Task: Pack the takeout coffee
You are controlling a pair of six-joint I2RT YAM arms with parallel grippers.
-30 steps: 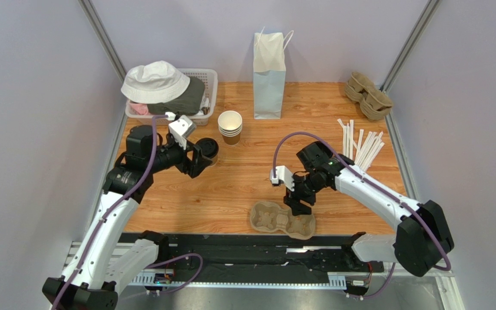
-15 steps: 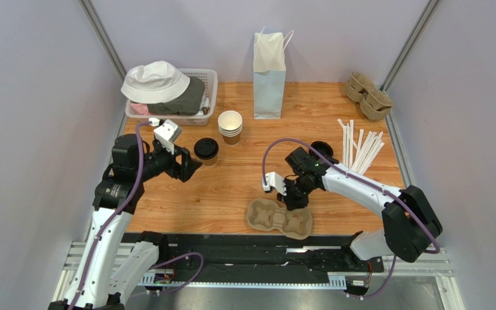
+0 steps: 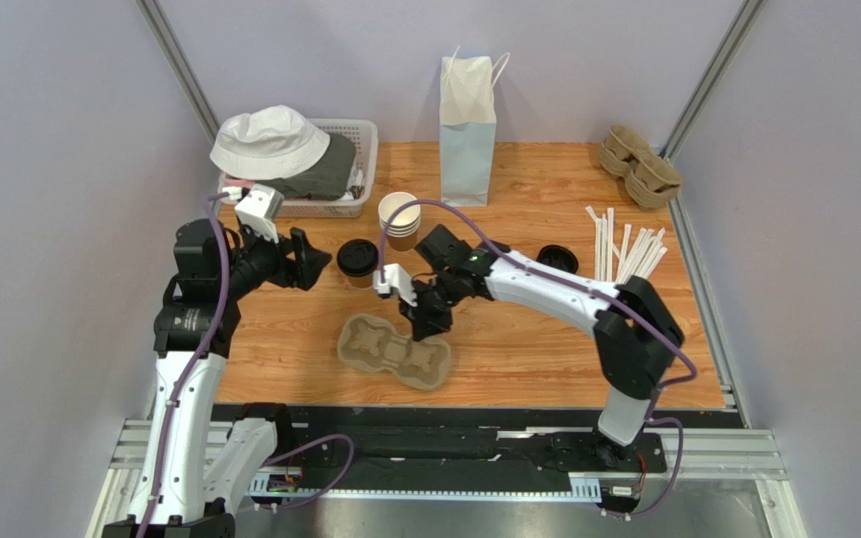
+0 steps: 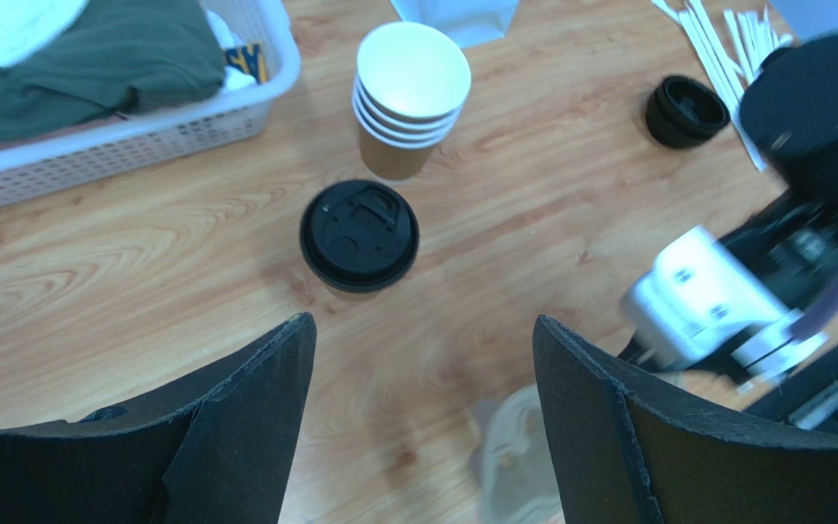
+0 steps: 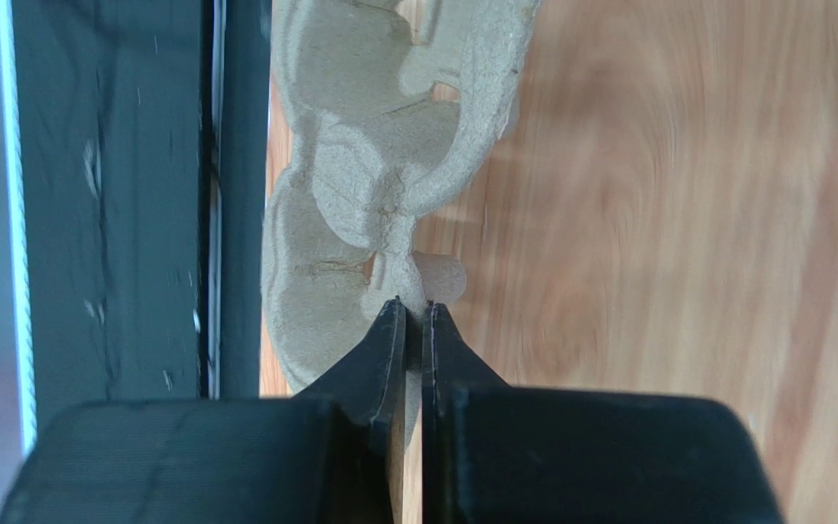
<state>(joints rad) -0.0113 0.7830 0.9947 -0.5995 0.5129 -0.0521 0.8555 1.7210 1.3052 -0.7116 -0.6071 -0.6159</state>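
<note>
We see a wooden tabletop [image 3: 536, 336] closed in by plain grey walls [image 3: 53, 168], with metal posts [image 3: 182, 67] rising in the far corners and a black rail [image 3: 458, 437] along the near edge. At the far left stands a white basket [image 3: 365, 140] holding a white hat [image 3: 270, 140] on top of a dark green garment [image 3: 323, 174]. Just in front of it hovers the left hand [image 4: 418, 360], its jaws spread wide and gripping nothing. The takeout coffee [image 3: 358, 260] stands upright on the bare wood just beyond those open jaws, apart from them (its black lid faces the wrist camera squarely). Behind it and slightly right is a stack of lidless paper cups [image 3: 399, 219], and further back a white paper bag [image 3: 468, 112] stands upright against the wall. Nearer the front edge lies a pulp cup carrier [image 3: 394, 350], set at a slant. The right hand [image 5: 410, 311] is clenched on a thin edge of the carrier, its arm reaching across from the right. A loose black lid [image 3: 559, 259] rests on the wood beside that arm. Further right, white straws [image 3: 626, 252] lie fanned out, and a stack of spare carriers [image 3: 639, 166] sits in the far right corner.
</note>
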